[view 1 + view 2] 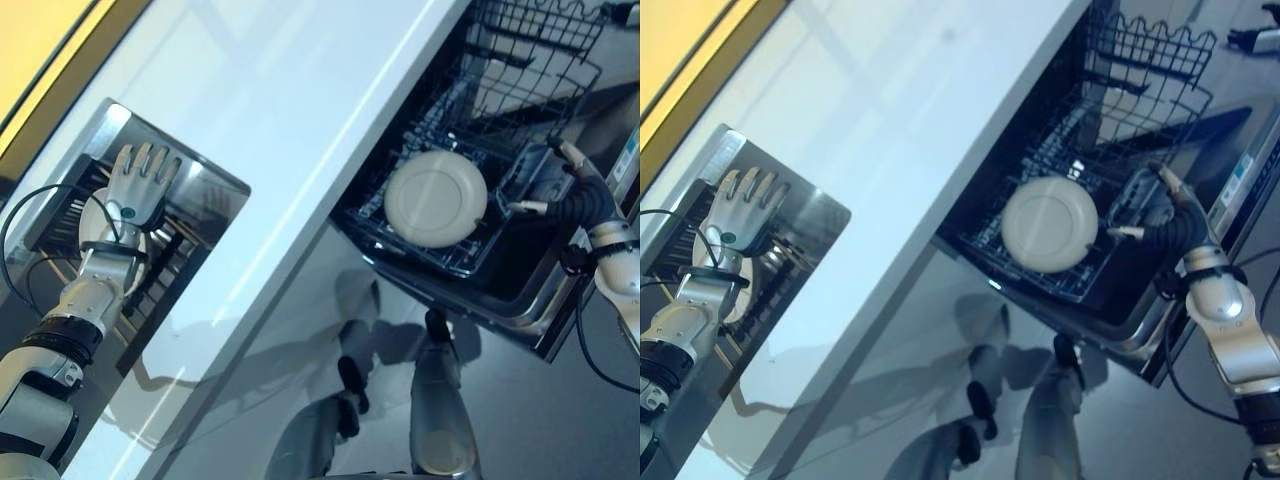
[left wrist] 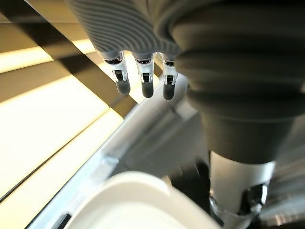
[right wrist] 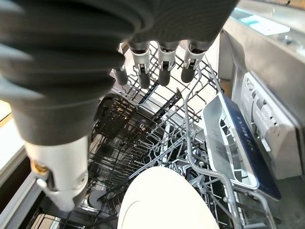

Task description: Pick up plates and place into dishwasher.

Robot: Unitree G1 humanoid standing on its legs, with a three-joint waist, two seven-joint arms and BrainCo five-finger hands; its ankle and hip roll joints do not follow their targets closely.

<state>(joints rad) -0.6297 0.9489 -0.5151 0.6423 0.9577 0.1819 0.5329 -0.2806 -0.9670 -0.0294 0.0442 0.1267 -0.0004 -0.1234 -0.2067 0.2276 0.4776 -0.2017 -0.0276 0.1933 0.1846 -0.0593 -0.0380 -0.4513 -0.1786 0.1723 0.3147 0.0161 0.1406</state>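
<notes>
The right hand (image 1: 1175,225) hovers with fingers straight and apart, holding nothing, just beside a white plate (image 1: 1050,224) that lies flat on the dishwasher rack (image 1: 1040,280) — the plate sits just in front of its fingertips, with a grey cutlery tray (image 3: 228,138) near them. The left hand (image 1: 140,185) is well apart across the white counter (image 1: 300,130), fingers spread open over a sink (image 1: 205,205) — a second white plate (image 2: 128,200) lies just below it.

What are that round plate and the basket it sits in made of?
The plate looks like glazed ceramic, possibly melamine: cream, smooth, faintly glossy. The dishwasher rack looks like coated metal wire: thin dark rods crossing in a grid with upright prongs.
</notes>
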